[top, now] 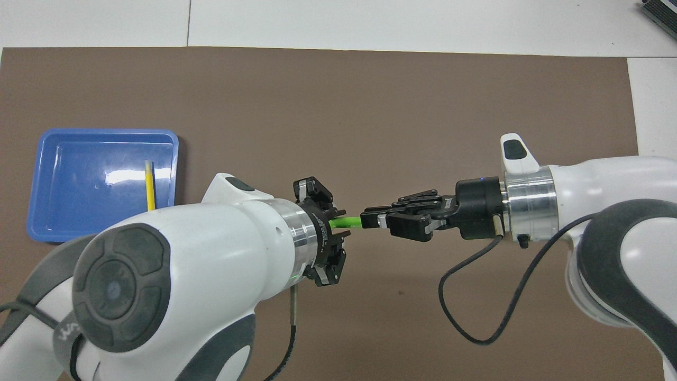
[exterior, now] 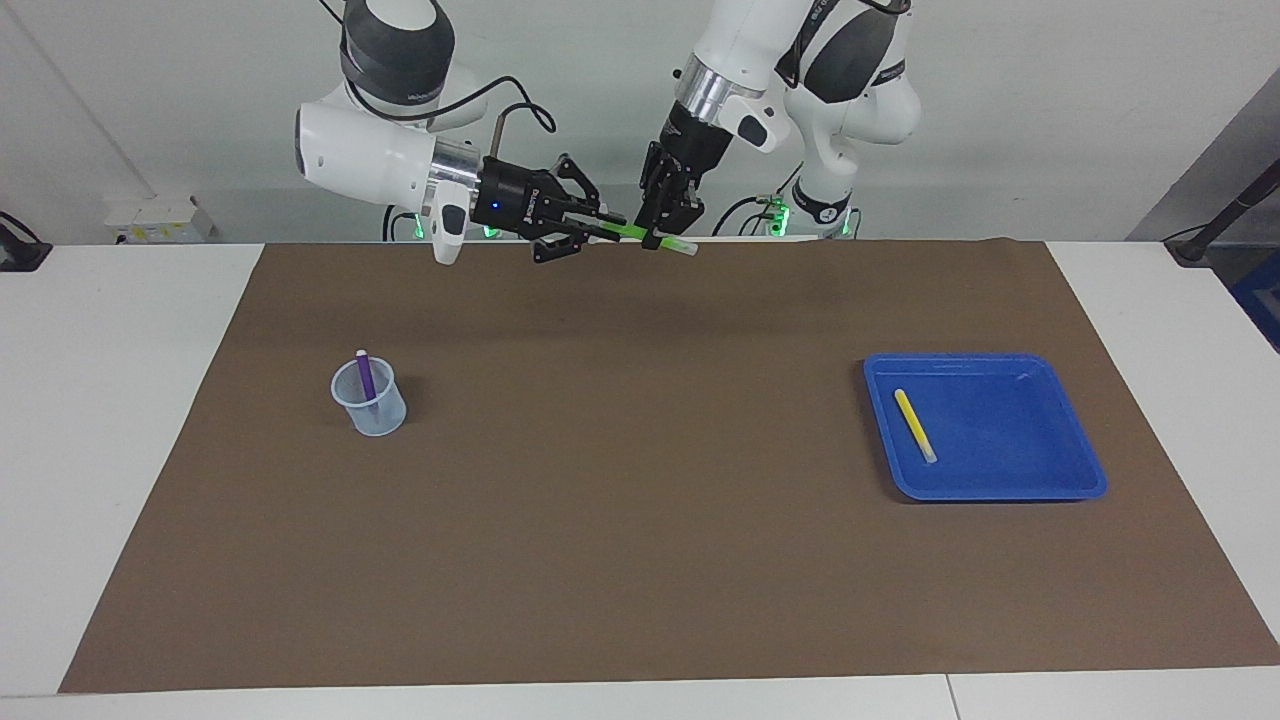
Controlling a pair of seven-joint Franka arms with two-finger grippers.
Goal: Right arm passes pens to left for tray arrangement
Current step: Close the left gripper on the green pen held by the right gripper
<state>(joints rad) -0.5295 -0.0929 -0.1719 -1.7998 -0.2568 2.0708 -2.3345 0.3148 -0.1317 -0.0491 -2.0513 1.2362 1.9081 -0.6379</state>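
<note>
A green pen (exterior: 630,232) hangs level in the air over the brown mat (exterior: 640,500). My right gripper (exterior: 600,225) is shut on one end of it, links splayed. From above, my left gripper (exterior: 660,238) has its fingers closing around the pen near its pale tip (exterior: 685,247). In the overhead view a short stretch of the green pen (top: 346,222) shows between the two hands. A yellow pen (exterior: 914,425) lies in the blue tray (exterior: 1040,470) toward the left arm's end. A purple pen (exterior: 366,380) stands in a cup (exterior: 375,415).
The translucent cup stands on the mat toward the right arm's end of the table. White table (exterior: 120,450) borders the mat on three sides. In the overhead view the tray (top: 79,211) sits beside my left arm's wrist.
</note>
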